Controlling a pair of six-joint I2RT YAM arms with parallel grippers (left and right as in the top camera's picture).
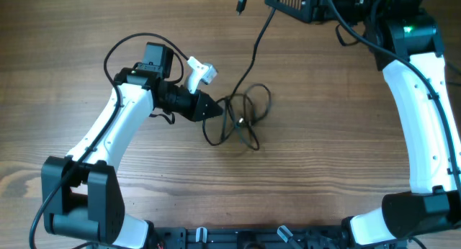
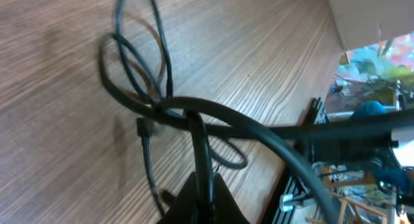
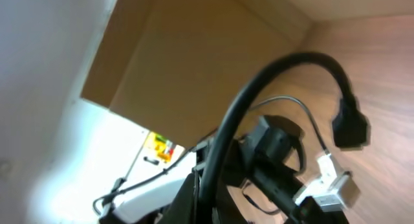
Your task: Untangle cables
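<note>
The cables hang as a small tangle of thin black loops above the middle of the wooden table. My left gripper is at the tangle's left edge. In the left wrist view it is shut on one strand, with the other loops crossing just beyond the jaws. One cable runs from the tangle up to my right gripper at the far edge. In the right wrist view that gripper is shut on this cable, which arcs over to a black plug. The plug hangs free.
The left arm crosses the left half of the table, with a small camera on a white mount at its wrist. The right arm runs along the right edge. A black rail lines the front edge. A cardboard wall stands behind.
</note>
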